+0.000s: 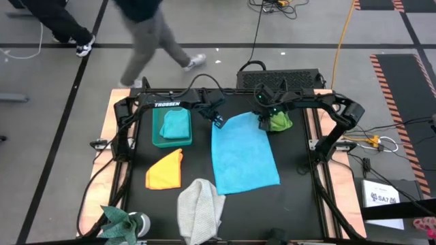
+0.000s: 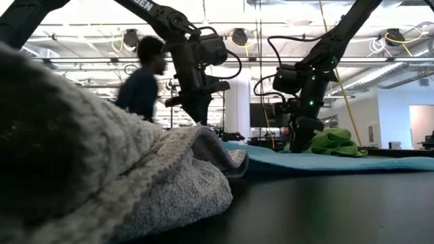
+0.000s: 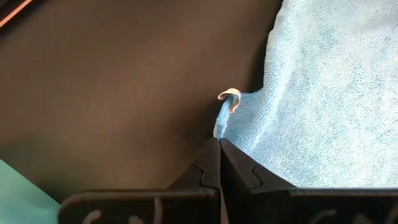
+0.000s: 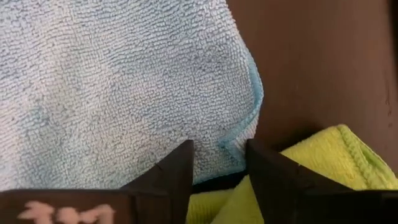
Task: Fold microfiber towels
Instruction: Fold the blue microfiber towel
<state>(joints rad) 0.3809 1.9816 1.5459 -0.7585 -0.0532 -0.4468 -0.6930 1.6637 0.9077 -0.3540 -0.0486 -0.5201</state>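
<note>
Left claw (image 3: pixel 219 142) pinching light blue towel (image 1: pixel 243 154) | black tabletop (image 1: pixel 300 197) | person (image 2: pixel 141 87) behind

My arms sit at the table's (image 1: pixel 300 204) left and right sides. My left gripper (image 1: pixel 219 122) pinches the spread towel's (image 1: pixel 244 155) far left corner; my right gripper (image 1: pixel 263 125) straddles its far right corner. A crumpled towel (image 1: pixel 281 122) lies just right of that corner. Left of the spread towel, a bin (image 1: pixel 158 139) holds another towel (image 1: pixel 176 124). A folded towel (image 1: pixel 165 171) lies nearer; a bunched towel (image 1: pixel 200 209) lies nearest.
</note>
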